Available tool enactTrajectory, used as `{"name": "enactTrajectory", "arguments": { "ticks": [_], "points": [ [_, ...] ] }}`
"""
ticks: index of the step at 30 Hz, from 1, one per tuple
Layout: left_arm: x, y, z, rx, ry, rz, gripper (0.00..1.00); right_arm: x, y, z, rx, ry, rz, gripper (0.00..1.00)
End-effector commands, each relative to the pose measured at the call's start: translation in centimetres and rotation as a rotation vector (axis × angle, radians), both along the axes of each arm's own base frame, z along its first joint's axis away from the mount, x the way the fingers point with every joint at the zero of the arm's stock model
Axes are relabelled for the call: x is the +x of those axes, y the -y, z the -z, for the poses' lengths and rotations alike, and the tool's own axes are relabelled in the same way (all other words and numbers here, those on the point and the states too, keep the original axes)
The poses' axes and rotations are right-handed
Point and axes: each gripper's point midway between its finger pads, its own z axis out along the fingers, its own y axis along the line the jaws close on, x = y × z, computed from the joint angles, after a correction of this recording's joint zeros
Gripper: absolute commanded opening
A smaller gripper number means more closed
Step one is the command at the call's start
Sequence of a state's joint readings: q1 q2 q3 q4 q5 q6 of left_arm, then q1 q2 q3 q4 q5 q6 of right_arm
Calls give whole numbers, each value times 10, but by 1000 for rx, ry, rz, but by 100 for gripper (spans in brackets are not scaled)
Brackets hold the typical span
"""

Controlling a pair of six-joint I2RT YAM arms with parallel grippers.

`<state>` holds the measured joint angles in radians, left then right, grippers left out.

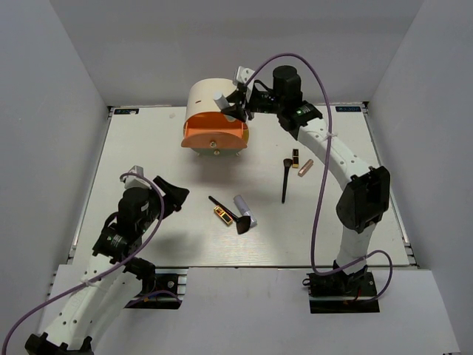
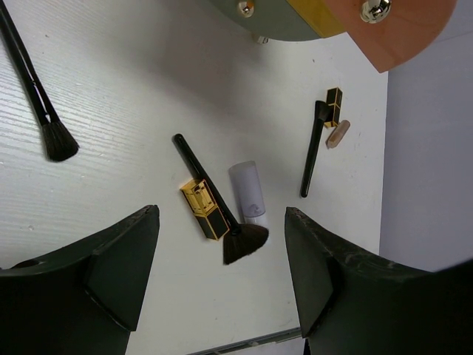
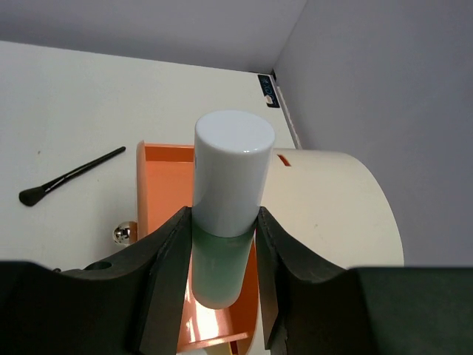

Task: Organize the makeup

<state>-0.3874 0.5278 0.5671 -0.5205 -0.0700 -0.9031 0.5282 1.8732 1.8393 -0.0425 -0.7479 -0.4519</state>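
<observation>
The right gripper (image 3: pixel 222 251) is clamping the white-capped mint-green tube (image 3: pixel 230 163) above the open orange drawer (image 3: pixel 159 185) of the cream rounded box (image 3: pixel 332 207), the wide-open left gripper (image 2: pixel 222 222) is hovering empty, and black brushes (image 2: pixel 313 148), gold lipsticks (image 2: pixel 203 209) and a lavender-white tube (image 2: pixel 247 185) are waiting unsorted.

My matt black plastic fingers (image 3: pixel 166 281) clamp a smooth, glossy mint-green tube (image 3: pixel 228 200). The table (image 2: pixel 148 74) is matt white with fine grain; the drawer knob (image 3: pixel 124 233) gleams like polished metal.
</observation>
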Motion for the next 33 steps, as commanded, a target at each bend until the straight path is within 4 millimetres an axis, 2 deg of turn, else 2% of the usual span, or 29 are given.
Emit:
{"name": "enactTrajectory", "arguments": {
  "ticks": [1,2,4,6,12,21,24,25,28,33],
  "points": [
    [0,-5,3,4,-2,-23,78,-5,-14,-32,27,175,-42,0],
    [1,-4,3,3,-1,-22,78,-6,-18,-29,21,183,-44,0],
    [2,-2,4,2,-3,-14,78,-3,-23,-11,-18,156,-32,0],
    [3,-1,4,2,-5,-10,78,5,-26,1,-49,163,-18,0],
    [3,-2,5,6,-3,-12,78,4,-34,28,-180,173,-50,0],
    [3,-1,5,9,-1,-6,78,14,-31,40,-261,223,2,0],
    [4,-1,5,8,2,-6,78,12,-33,39,-264,229,4,17],
    [4,-1,6,8,1,-6,78,13,-32,40,-267,227,6,28],
    [4,0,5,8,0,-4,78,12,-33,39,-268,230,11,44],
    [4,-1,5,10,1,-5,78,13,-33,35,-259,230,18,58]
  ]
}}
